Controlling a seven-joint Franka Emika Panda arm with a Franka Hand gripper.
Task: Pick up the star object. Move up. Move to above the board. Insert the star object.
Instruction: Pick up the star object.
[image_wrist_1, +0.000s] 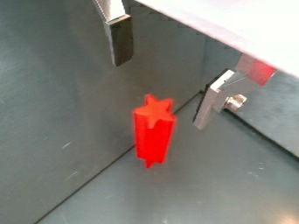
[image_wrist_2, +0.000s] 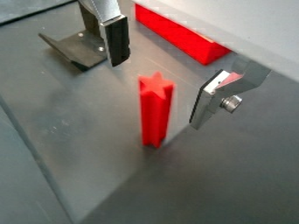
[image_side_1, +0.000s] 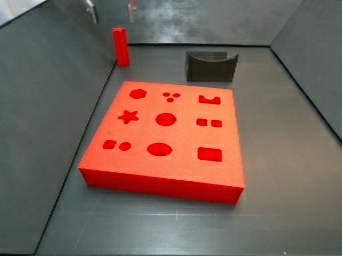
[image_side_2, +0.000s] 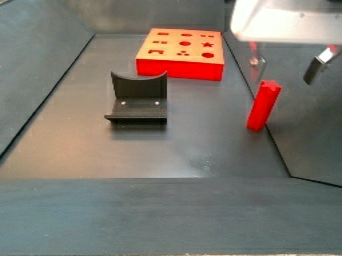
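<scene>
- We see the star peg (image_wrist_2: 156, 109) standing upright on the bench (image_side_2: 80, 140), its star-shaped top end clear in both wrist views (image_wrist_1: 153, 129).
- In a side view the peg (image_side_2: 263, 106) stands close to a side wall, well apart from the board (image_side_2: 181, 52); in the other side view it (image_side_1: 120, 46) stands beyond the board's (image_side_1: 167, 130) far corner.
- The claw (image_wrist_2: 163, 74) hangs over the peg with its jaws wide open and holds nothing; the fingers (image_wrist_1: 121, 39) flank the peg's top without touching it.
- The board lies flat, with a star hole, circles, squares and ovals in its top.
- The dark U-shaped holder (image_side_2: 136, 99) (image_side_1: 210, 66) stands near the board's short edge, apart from the peg.
- We can read no writing, brand or label on any of these things.
</scene>
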